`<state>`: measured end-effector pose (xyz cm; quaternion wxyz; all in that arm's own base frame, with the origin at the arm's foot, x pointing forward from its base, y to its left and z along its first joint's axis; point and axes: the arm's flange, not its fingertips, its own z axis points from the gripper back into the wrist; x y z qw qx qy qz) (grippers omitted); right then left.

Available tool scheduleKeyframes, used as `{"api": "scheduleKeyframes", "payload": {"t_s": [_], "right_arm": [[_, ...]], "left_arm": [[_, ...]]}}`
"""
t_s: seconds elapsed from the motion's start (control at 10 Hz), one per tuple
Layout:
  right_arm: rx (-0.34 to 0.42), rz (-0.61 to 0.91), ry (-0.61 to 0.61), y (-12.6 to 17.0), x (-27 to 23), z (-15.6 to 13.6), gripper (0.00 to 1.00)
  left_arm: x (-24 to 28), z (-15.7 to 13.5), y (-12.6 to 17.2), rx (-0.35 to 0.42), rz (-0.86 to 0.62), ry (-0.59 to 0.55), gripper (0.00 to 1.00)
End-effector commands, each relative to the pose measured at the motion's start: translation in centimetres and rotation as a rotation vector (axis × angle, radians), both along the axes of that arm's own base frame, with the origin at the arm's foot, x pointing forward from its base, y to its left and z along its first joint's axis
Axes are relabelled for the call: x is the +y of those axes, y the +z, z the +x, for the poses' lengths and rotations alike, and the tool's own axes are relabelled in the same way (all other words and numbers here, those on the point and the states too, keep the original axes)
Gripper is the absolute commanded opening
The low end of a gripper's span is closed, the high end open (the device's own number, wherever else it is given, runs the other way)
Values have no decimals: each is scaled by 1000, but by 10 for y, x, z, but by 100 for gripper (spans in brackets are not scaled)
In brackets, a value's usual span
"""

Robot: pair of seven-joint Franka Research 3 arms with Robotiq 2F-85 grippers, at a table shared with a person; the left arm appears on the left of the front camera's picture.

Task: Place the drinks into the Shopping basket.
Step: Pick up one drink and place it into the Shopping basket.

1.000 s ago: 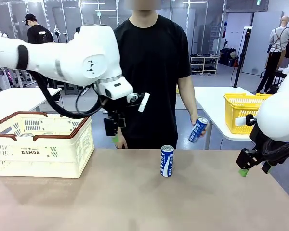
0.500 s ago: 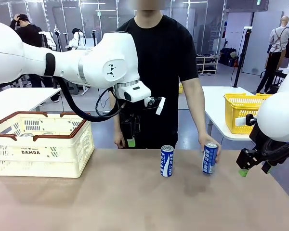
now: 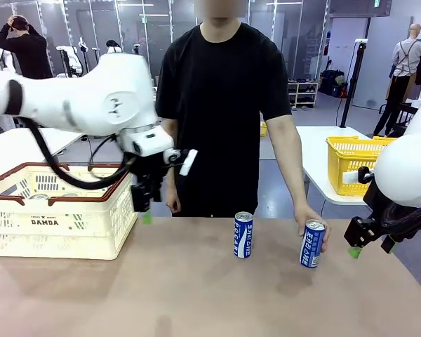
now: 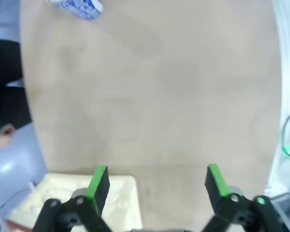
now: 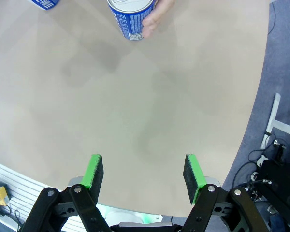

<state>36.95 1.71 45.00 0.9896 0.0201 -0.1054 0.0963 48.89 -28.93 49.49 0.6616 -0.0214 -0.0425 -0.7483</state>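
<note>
Two blue drinks stand on the table. One blue can (image 3: 243, 235) stands alone at the middle; it lies at the top left in the left wrist view (image 4: 75, 6). The person's hand (image 3: 310, 219) rests on the other blue can (image 3: 312, 243), which the right wrist view has at the top (image 5: 130, 17). The cream Shopping basket (image 3: 56, 225) with a brown rim sits at the left. My left gripper (image 3: 144, 210) hangs open just off the basket's right end, its pads (image 4: 97, 180) bare and the basket corner (image 4: 87, 198) below. My right gripper (image 3: 372, 247) hovers open at the table's right edge, well short of the cans (image 5: 142, 176).
The person in a black shirt (image 3: 221, 105) stands at the far side of the table. A yellow mesh basket (image 3: 354, 161) sits on another table at the back right. Bare tabletop (image 3: 196, 295) stretches in front of the cans.
The person has set the second blue can down on the table and keeps a hand on it. My left arm swung toward the middle, then back left to the basket. The right arm stayed still.
</note>
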Motion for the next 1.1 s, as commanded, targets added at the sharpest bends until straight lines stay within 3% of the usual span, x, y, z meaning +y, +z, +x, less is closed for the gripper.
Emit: {"api": "scheduleKeyframes", "payload": {"t_s": [0.0, 0.5, 0.8, 1.0], "right_arm": [[-1, 1, -1, 0, -2, -1, 84], [-1, 1, -1, 0, -2, -1, 84], [-1, 1, -1, 0, -2, -1, 84], [-1, 1, -1, 0, -2, -1, 84]], "left_arm": [[32, -29, -21, -3, -66, 16, 100], [29, -29, -19, -19, -77, 8, 100], [-33, -12, -1, -42, 0, -72, 100], [-78, 1, 6, -49, 17, -66, 100]]}}
